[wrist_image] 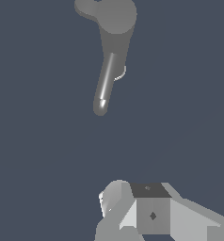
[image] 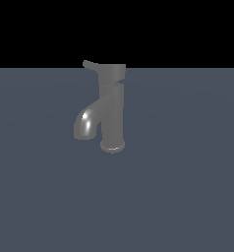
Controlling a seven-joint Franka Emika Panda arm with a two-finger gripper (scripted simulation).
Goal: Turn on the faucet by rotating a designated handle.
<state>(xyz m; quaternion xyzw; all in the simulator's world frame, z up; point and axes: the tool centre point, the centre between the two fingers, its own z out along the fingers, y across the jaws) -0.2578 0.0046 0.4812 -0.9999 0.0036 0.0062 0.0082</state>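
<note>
The dark grey faucet point(image: 112, 115) stands upright on a flat slate-blue surface, with its flared base ring point(image: 112, 145) at the bottom. Its shiny curved spout point(image: 85, 122) bends down toward the exterior view's left. The handle point(image: 112, 74) is a short cap on top of the column, and its thin lever point(image: 91, 64) also sticks out to the exterior view's left. The wrist view looks down on the faucet: the cap point(wrist_image: 116, 15), the lever point(wrist_image: 85, 7) and the spout point(wrist_image: 104, 84). My gripper point(wrist_image: 128, 194) shows only in the wrist view, well apart from the faucet. Its fingers point(wrist_image: 115, 197) sit together with no gap and hold nothing.
The slate-blue surface point(image: 188, 187) spreads flat around the faucet, with black background above its far edge. The arm does not show in the exterior view.
</note>
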